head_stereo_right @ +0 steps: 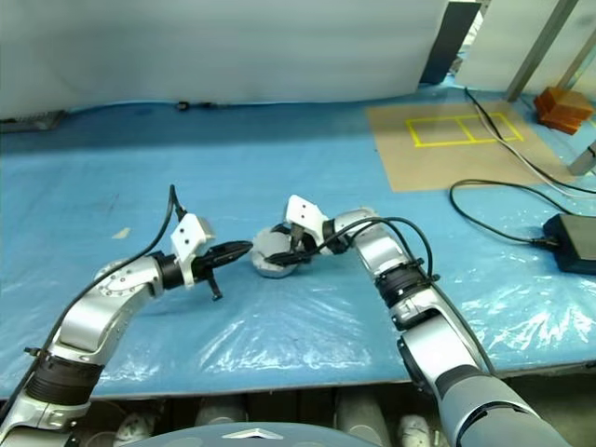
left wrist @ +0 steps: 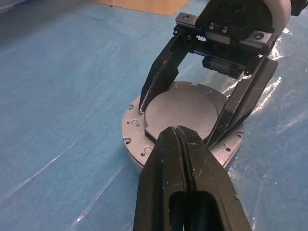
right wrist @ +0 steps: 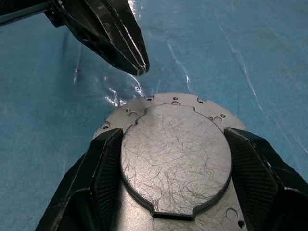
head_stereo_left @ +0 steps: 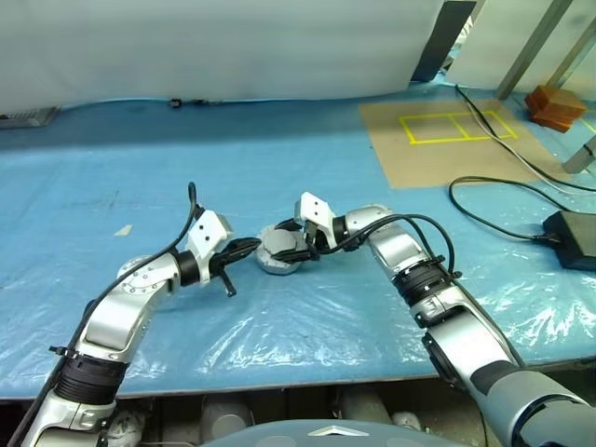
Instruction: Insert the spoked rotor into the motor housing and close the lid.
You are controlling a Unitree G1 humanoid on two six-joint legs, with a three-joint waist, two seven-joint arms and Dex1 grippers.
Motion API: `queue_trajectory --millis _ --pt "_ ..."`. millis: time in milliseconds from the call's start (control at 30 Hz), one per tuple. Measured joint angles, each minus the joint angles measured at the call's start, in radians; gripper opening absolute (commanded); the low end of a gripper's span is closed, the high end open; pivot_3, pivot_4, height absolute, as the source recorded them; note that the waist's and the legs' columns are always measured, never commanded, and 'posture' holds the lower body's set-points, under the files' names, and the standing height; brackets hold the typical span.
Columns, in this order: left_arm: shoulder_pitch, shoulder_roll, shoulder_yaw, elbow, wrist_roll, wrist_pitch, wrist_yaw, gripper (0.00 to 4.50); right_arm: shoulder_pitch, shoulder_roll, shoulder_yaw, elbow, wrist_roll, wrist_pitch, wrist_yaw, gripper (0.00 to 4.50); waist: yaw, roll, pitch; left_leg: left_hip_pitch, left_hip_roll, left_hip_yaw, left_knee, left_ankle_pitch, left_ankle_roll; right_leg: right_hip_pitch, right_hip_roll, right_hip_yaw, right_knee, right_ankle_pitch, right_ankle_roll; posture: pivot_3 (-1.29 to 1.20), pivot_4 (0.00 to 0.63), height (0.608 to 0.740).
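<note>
Right gripper (right wrist: 175, 180): my jaws clamp lid (right wrist: 175, 156) seated on housing (left wrist: 135, 144); left gripper (left wrist: 185, 144) closed, empty, beside it.

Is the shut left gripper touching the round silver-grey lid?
Apart. The right wrist view shows blue sheet between the left gripper tips and the lid.

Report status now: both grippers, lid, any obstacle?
Right gripper fingers straddle the lid on the motor housing. Left gripper shut, beside housing. No obstacle.
</note>
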Motion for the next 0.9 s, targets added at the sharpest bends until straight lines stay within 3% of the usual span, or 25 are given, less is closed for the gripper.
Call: queue_trajectory --millis 233,500,900 --pt "-0.037 -0.012 -0.061 0.033 0.025 0.000 -0.038 0.00 0.020 -0.004 -0.008 -0.030 0.004 0.020 -0.007 2.98 0.002 0.000 0.000 0.000 0.000 0.000 -0.001 0.000 0.000 0.000 0.000 0.000 -0.001 0.000 0.000 0.00 0.150 0.740" --pt "-0.001 0.031 -0.055 0.042 0.055 -0.005 -0.046 0.00 0.030 -0.008 -0.011 -0.047 0.008 0.032 -0.011 2.98 0.002 0.000 0.000 0.000 0.000 0.000 -0.002 0.000 0.000 0.000 -0.001 0.000 -0.003 -0.001 0.001 0.00 0.150 0.740" --pt "-0.005 0.000 -0.075 0.051 0.109 -0.057 -0.028 0.00 0.041 -0.016 -0.019 -0.075 0.016 0.062 -0.012 2.98 0.004 0.000 0.000 -0.001 -0.004 0.001 -0.003 0.000 0.000 0.000 -0.006 -0.002 -0.003 -0.002 0.003 0.00 0.150 0.740"
